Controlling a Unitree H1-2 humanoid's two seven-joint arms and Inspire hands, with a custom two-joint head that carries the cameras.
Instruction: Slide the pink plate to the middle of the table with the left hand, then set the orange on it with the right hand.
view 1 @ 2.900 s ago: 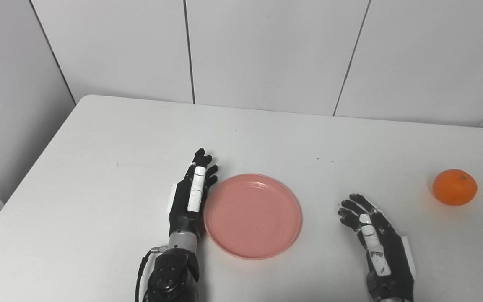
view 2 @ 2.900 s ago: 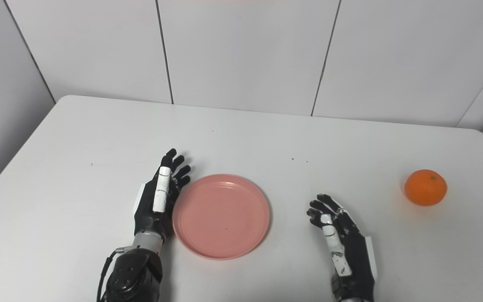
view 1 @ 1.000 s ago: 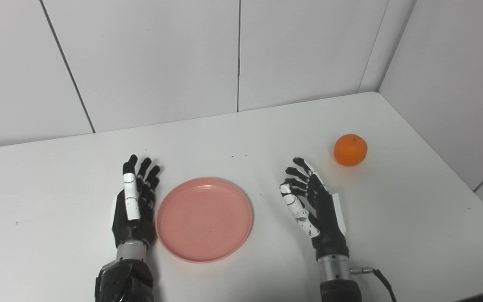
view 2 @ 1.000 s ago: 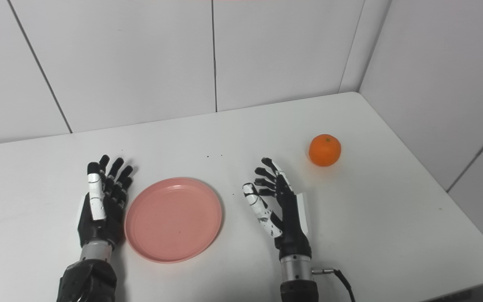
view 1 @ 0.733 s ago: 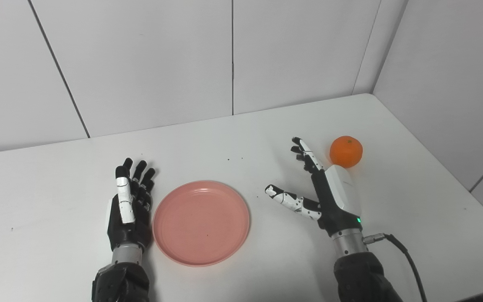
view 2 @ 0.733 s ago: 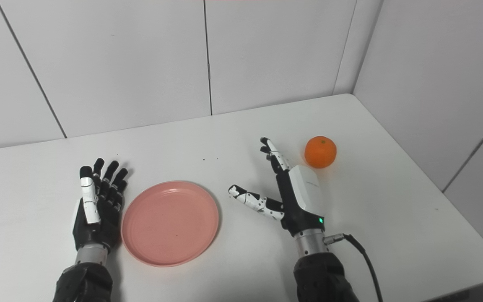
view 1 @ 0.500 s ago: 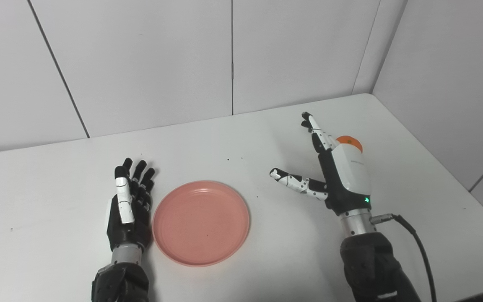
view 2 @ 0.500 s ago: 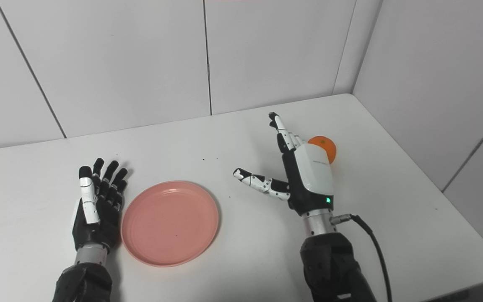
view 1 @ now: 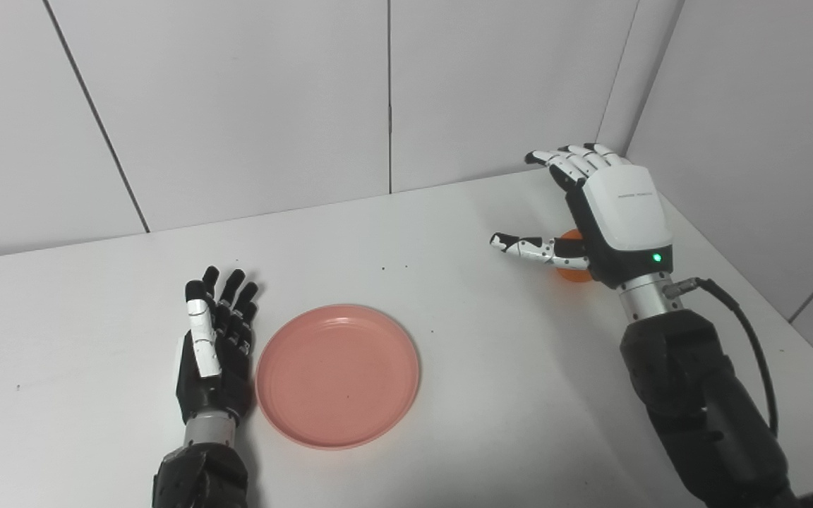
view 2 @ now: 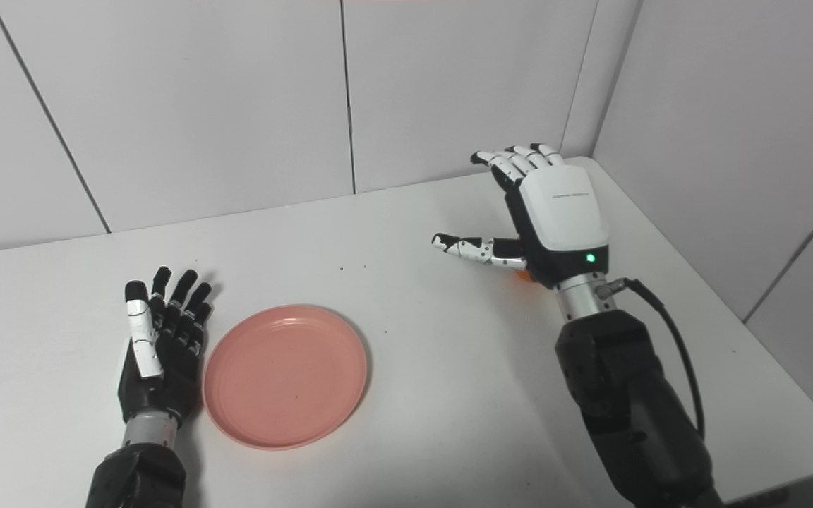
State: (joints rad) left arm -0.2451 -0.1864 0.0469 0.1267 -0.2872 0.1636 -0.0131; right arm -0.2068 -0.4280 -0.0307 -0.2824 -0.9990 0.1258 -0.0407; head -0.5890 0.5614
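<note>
Orange round fruit [view 1: 570, 262] sits mostly hidden beneath the right hand [view 1: 611, 212], whose spread, empty fingers [view 1: 569, 161] should descend squarely and close gently.

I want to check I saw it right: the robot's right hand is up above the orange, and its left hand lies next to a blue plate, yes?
Not quite. The plate is pink, not blue, as the left eye view shows. The rest holds: the right hand is above the orange, and the left hand lies beside the plate.

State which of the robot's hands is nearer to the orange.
Right. The right hand hovers open directly over the orange, hiding most of it. The left hand lies beside the pink plate, far across the table.
</note>
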